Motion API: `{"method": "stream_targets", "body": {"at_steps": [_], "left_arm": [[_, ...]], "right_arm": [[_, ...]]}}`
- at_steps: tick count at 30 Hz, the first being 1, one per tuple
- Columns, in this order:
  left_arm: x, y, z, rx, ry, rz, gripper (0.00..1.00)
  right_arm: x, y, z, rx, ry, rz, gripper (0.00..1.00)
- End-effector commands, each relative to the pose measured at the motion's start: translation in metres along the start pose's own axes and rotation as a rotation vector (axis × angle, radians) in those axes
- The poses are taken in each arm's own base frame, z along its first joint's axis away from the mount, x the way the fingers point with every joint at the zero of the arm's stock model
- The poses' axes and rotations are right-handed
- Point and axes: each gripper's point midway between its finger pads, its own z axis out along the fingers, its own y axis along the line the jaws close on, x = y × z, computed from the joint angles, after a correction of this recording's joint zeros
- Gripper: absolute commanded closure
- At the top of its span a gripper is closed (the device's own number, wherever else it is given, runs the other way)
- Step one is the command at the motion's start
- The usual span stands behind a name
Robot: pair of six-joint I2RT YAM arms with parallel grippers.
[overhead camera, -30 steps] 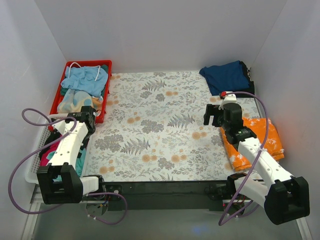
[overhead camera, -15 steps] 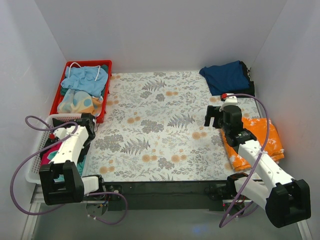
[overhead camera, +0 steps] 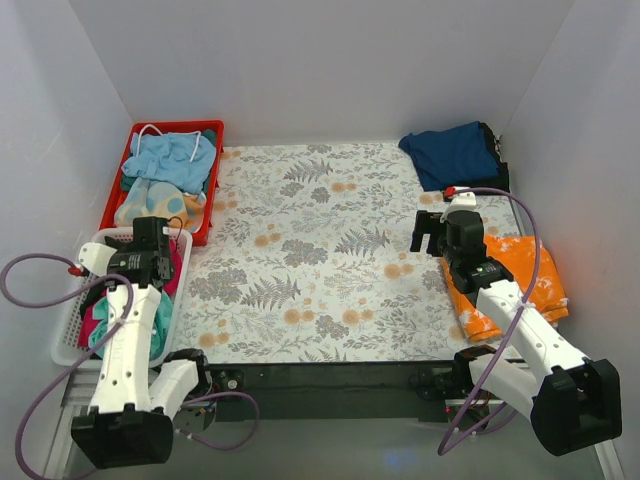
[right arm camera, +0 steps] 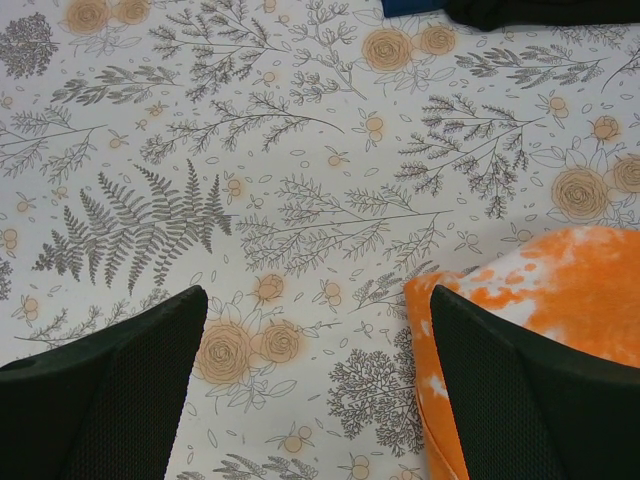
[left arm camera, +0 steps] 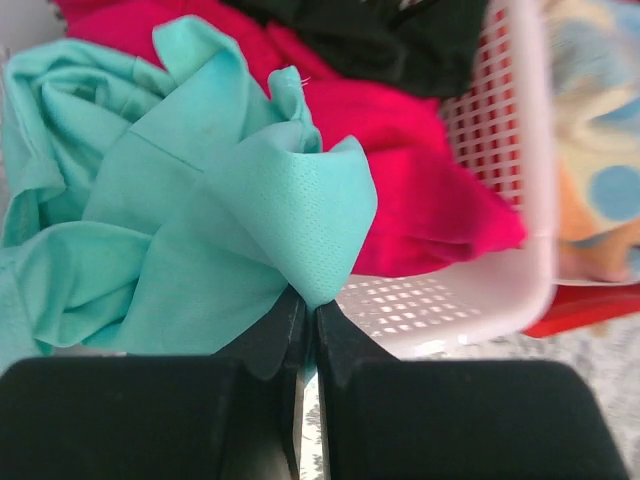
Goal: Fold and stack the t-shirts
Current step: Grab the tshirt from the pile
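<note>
Near left: left gripper [left arm camera: 308,306] pinched tight on a fold of the teal shirt [left arm camera: 200,200], which lies in the white basket [left arm camera: 480,290] with the magenta shirt [left arm camera: 420,190] alongside.
Near right: right gripper [right arm camera: 317,300] spread wide above the floral table [overhead camera: 320,260], beside the orange mottled shirt [right arm camera: 540,300].
Far right: navy shirt [overhead camera: 455,152].

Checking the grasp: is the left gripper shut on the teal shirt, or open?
Shut. The left gripper has its fingers pressed together, pinching a fold of the teal shirt.

Red crate [overhead camera: 176,125] far left; white mesh basket [left arm camera: 450,300] just beside, nearer; floral cloth [overhead camera: 320,270] over table.
</note>
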Motion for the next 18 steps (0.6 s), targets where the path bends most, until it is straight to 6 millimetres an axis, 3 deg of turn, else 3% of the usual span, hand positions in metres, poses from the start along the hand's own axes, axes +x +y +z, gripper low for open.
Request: {"method": "stream_targets", "body": {"at_steps": [1, 8, 9, 13, 18], "left_arm": [[-0.042, -0.013, -0.029, 0.123, -0.08, -0.03, 1.0], [-0.088, -0.046, -0.089, 0.398, -0.096, -0.036, 1.0], [-0.093, -0.066, -0.104, 0.508, -0.081, -0.035, 1.0], [-0.134, -0.108, -0.154, 0.676, -0.119, 0.034, 1.0], [-0.153, -0.152, -0.203, 0.926, -0.123, 0.049, 1.0]], "right_arm": [[-0.004, 0.0, 0.0, 0.011, -0.019, 0.001, 0.03], [-0.003, 0.001, 0.003, 0.011, -0.011, 0.003, 0.03], [-0.004, 0.002, 0.003, 0.01, -0.011, 0.001, 0.03], [-0.01, 0.003, 0.003, 0.01, -0.022, 0.006, 0.04], [-0.026, 0.004, 0.001, 0.014, -0.055, 0.019, 0.05]]}}
